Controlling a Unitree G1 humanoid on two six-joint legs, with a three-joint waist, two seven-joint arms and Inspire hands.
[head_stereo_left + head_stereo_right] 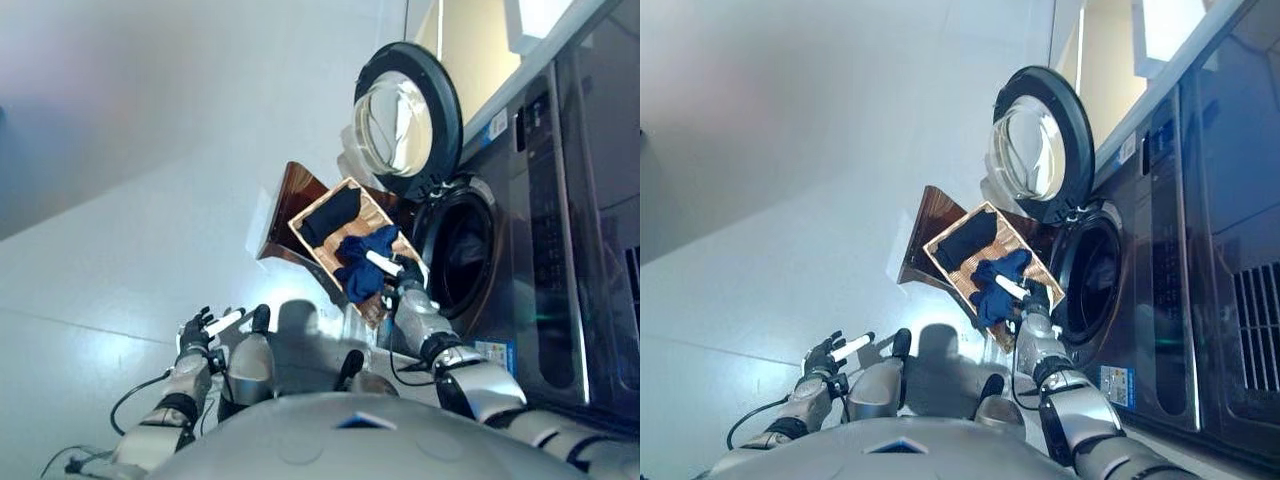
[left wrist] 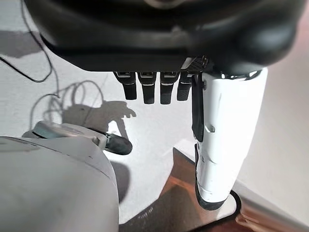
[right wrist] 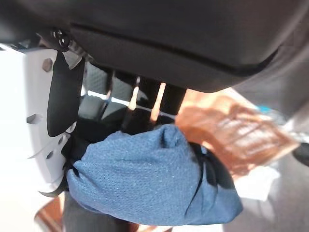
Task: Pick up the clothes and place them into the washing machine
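A wooden basket (image 1: 300, 232) stands on the floor in front of the washing machine's open drum (image 1: 462, 252). In it lie a dark garment (image 1: 331, 214) and a blue garment (image 1: 360, 278). My right hand (image 1: 407, 277) is over the basket's near end, and its white-covered thumb lies across the blue cloth. In the right wrist view the blue garment (image 3: 145, 179) is bunched between the thumb (image 3: 24, 111) and the curled fingers. My left hand (image 1: 198, 330) hangs low over the floor, away from the basket, with open fingers holding nothing.
The round door (image 1: 405, 120) of the washing machine stands swung open above the basket. A brown board (image 1: 288, 205) leans behind the basket. A second dark appliance front (image 1: 580, 200) fills the right side. Pale floor (image 1: 120, 230) stretches to the left.
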